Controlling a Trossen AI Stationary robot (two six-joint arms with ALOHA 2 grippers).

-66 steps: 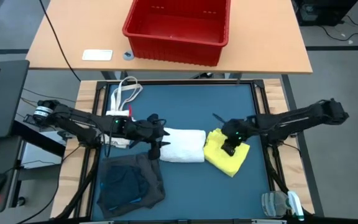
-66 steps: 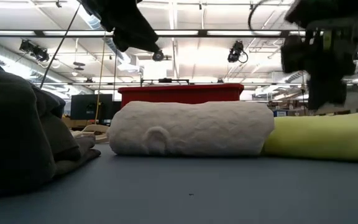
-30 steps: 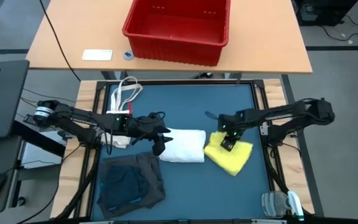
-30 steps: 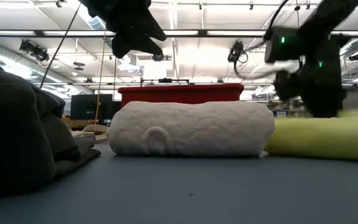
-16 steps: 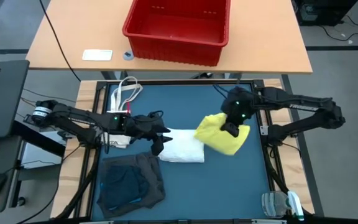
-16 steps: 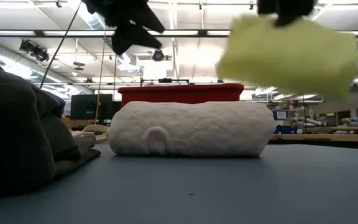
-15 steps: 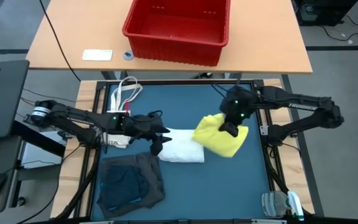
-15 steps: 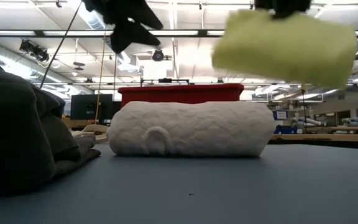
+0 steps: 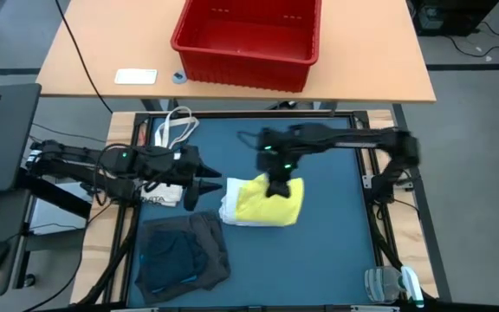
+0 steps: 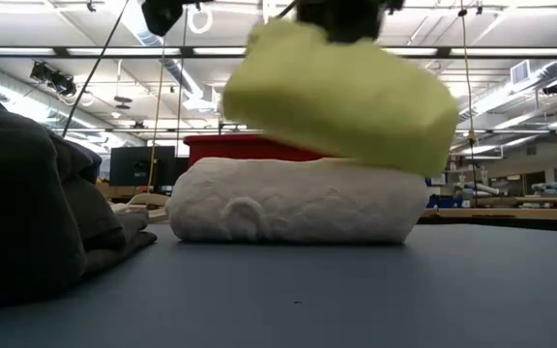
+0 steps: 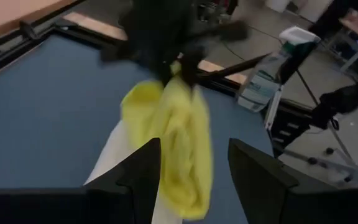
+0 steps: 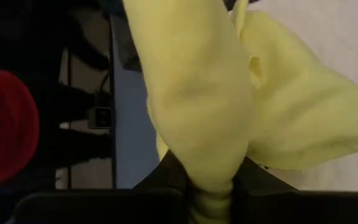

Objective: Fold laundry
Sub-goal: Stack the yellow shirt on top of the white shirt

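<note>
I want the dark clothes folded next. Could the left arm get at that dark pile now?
Probably yes. The left gripper is open and empty, hovering just beyond the dark pile, with nothing between them. The right gripper is busy holding the yellow garment over the white bundle.

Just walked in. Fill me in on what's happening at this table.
The robot is folding and stacking laundry. The right gripper is shut on a folded yellow garment and holds it in the air just above the folded white garment on the blue mat. The left gripper hovers open beside the white garment, holding nothing. A dark grey garment lies at the mat's near left.
</note>
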